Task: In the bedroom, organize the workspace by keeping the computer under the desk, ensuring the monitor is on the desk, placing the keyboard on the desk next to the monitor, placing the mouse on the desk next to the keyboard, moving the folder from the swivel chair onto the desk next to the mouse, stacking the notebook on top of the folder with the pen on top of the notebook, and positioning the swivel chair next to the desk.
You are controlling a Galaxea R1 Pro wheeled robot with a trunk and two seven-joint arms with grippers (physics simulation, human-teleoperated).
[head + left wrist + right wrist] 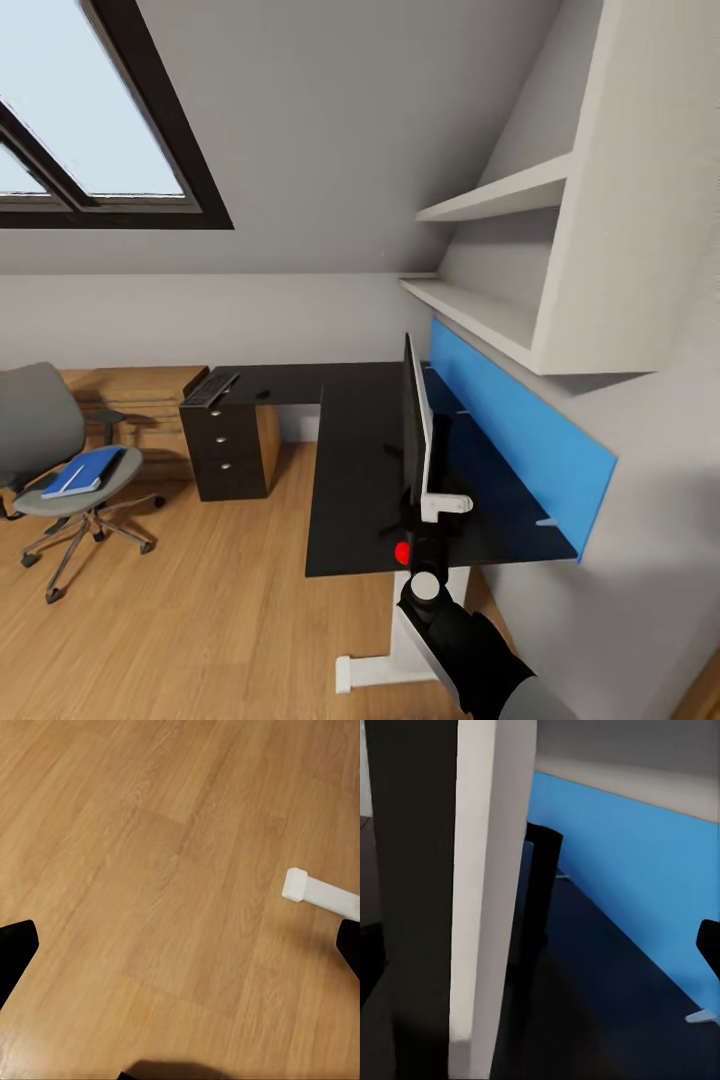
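Desk (350, 470), L-shaped and black-topped, runs along the blue back panel (520, 430) under white wall shelves (500, 195). Monitor (412, 430) stands edge-on upon it, red dot at the near lower corner; right gripper (425, 520) sits at that near edge, its grip impossible to judge. Swivel chair (40, 440) stands well apart on the wood floor (200, 620), blue folder (85, 470) on its seat. Keyboard (210, 389) lies on the far desk wing. Left gripper (180, 945) hangs over bare floor, fingers spread wide, near the white desk foot (319, 892).
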